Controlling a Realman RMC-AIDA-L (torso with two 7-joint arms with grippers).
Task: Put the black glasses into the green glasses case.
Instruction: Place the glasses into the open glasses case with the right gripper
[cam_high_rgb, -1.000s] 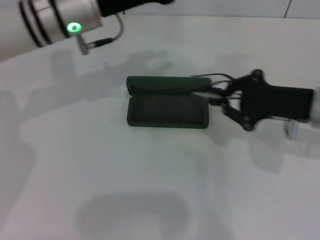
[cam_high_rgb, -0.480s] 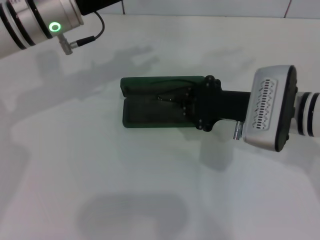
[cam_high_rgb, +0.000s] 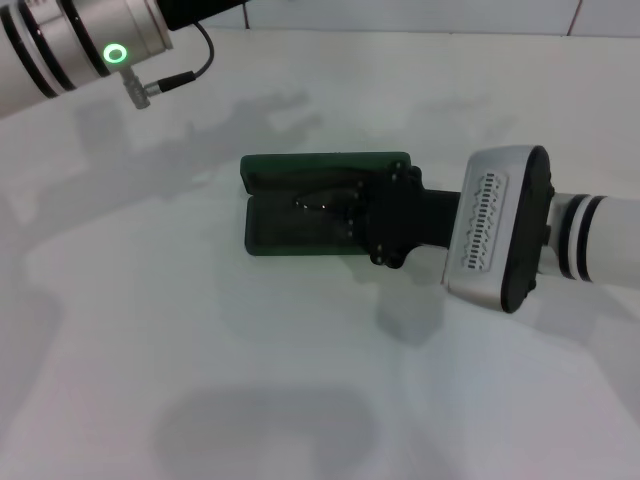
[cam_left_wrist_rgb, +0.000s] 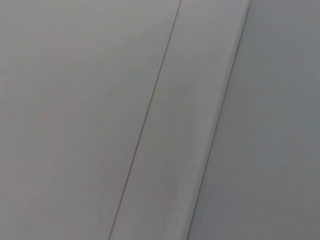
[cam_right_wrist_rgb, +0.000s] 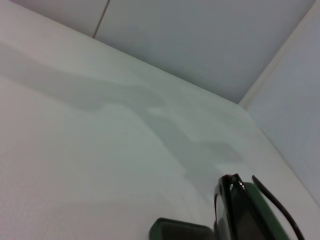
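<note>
Right gripper (cam_high_rgb: 362, 212) reaches in from the 3 o'clock side of the table (cam_high_rgb: 300, 380) and hangs over the right half of the green glasses case (cam_high_rgb: 290, 228). Its black body covers that end of the case, so I cannot tell if its fingers are apart or pressed together. The case lies open near the middle of the table, with the lid standing along the 12 o'clock edge and the lined tray toward 6 o'clock.

The black glasses (cam_high_rgb: 325, 196) show as a thin dark frame with a small glint, just at the 9 o'clock side of the gripper, over the tray and close to the lid. It is not possible to see whether they already rest on the lining or are held a little above it. In the right wrist view only an edge of the case (cam_right_wrist_rgb: 250, 212) and one thin black temple arm are visible.

The left arm is parked high at 10 o'clock, far from the case, and its gripper is not in view.

I judge the step to be the placing of the glasses into the tray. The next move probably asks for a gentle lowering, so the frame lies flat inside the rim, then a release and a straight lift away without dragging the temple arm.
</note>
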